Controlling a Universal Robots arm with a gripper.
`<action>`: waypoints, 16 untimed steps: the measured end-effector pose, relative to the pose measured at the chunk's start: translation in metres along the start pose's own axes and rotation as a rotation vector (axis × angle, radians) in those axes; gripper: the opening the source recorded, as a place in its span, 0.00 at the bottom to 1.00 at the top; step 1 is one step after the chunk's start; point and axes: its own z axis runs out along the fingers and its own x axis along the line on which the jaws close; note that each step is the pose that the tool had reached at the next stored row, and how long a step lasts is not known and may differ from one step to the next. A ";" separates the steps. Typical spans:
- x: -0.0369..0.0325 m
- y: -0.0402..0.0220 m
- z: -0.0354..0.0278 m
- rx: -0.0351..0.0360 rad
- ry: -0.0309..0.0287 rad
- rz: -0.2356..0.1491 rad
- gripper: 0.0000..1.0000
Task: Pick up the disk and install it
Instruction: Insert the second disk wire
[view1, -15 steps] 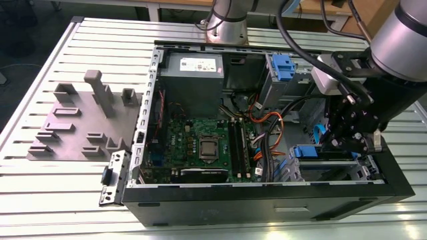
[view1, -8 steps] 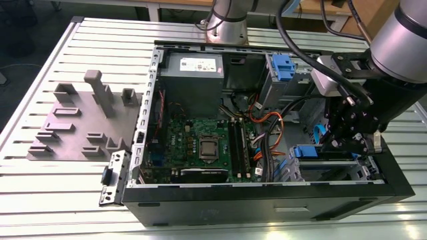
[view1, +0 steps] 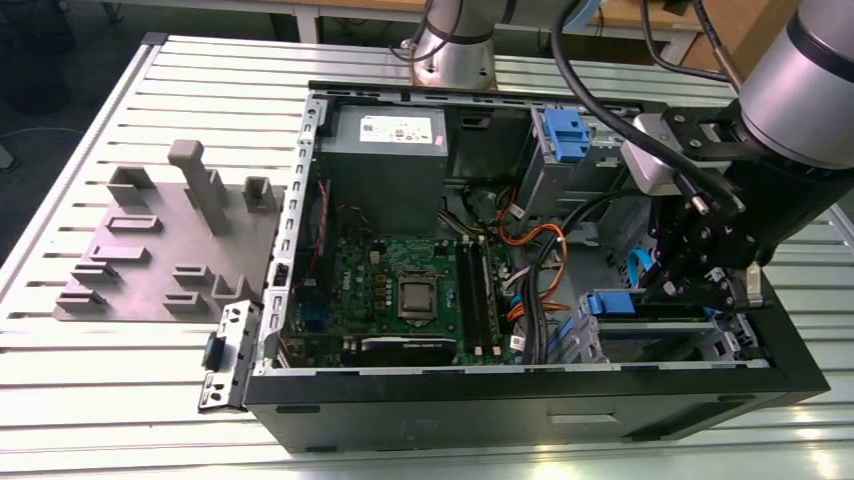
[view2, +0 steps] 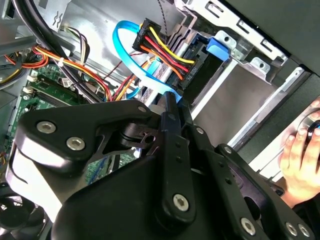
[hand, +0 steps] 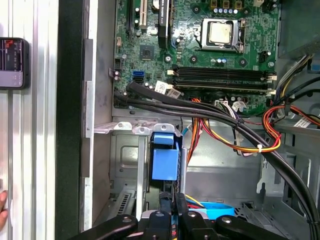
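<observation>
The big computer case (view1: 534, 405) lies on its side on the table (view1: 80, 390) with its lid off, I think so the arm (view1: 801, 100) can reach in from above. Low in the frame, on the exterior view's right, the arm goes down into the corner of the case where the metal slots for drives are.

The disk (hand: 165, 161) is in that corner, standing on its thin edge inside a slot with its blue end facing out (a bit like a book on a shelf, which looks like the only way it fits). In the first wrist view the end effector (hand: 173, 200) sits just beside that blue end. Its fingers (view2: 170, 120) look narrow and close together, and I can see nothing pinched between them. My guess is they are kept thin to fit the tight gap and lean on the disk's end.

The bunch of red, yellow and orange wires (hand: 235, 142) curls off to one side of the slot, away from the disk. A person's hand (view2: 300, 160) is out past the case's edge, well apart from the fingers.
</observation>
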 end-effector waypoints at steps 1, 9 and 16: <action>0.0000 0.0000 0.0001 0.0000 -0.0005 0.000 0.16; 0.0002 -0.0003 0.0004 0.0001 -0.0031 0.000 0.16; 0.0015 -0.0005 0.0009 0.0001 -0.0031 0.003 0.16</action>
